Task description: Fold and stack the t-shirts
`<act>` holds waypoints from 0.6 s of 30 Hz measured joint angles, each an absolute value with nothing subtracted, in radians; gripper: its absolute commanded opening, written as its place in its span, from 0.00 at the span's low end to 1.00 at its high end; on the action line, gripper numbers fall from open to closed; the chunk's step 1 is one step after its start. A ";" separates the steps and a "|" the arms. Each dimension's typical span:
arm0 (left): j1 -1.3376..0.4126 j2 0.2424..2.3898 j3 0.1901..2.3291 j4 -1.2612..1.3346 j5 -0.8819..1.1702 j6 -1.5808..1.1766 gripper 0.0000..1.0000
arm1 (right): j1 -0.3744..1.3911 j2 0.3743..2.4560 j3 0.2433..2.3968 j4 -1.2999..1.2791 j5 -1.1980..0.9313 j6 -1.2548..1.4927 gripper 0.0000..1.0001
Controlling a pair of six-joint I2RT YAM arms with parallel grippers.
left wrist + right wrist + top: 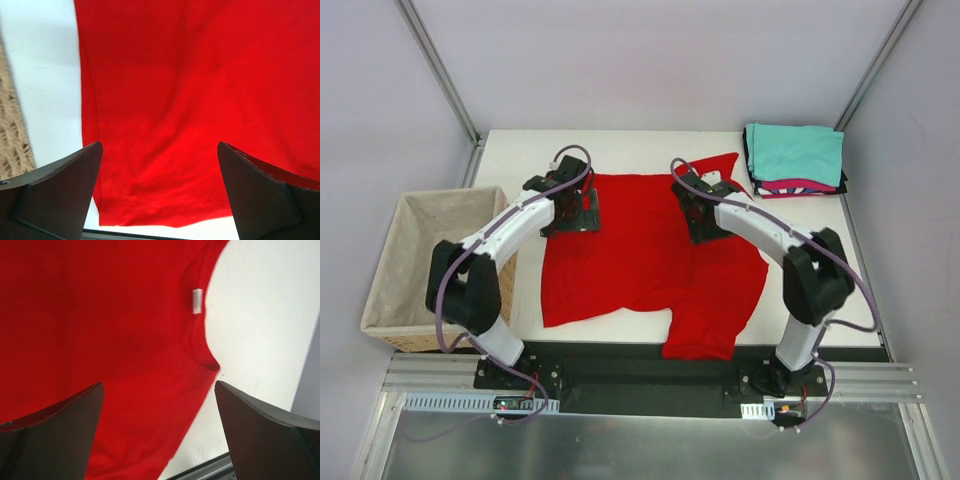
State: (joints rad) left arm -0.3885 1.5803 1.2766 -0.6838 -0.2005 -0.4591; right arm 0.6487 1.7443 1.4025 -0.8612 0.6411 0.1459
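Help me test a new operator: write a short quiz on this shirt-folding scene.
1. True or false: the red t-shirt already lies folded on the stack of folded t-shirts.
2. Which colour tops that stack? A teal, B black, C magenta-pink.
3. Fill in: the left gripper and the right gripper both stand ____ above the red cloth.
Key: 1 false, it lies spread on the table; 2 A; 3 open.
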 measured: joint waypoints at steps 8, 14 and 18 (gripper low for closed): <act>-0.318 1.783 1.325 -0.657 -0.198 -0.460 0.99 | 0.507 2.001 1.560 -0.781 0.505 0.070 0.97; -0.314 1.882 1.360 -0.632 -0.201 -0.461 0.99 | 0.467 2.043 1.564 -0.752 0.457 0.066 0.97; -0.315 1.927 1.352 -0.630 -0.192 -0.464 0.99 | 0.467 2.040 1.502 -0.746 0.444 0.073 0.97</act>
State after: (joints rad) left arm -0.3145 1.9266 1.3521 -0.6304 -0.1925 -0.4644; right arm 0.4675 2.0399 1.5021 -0.7456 0.4442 0.0734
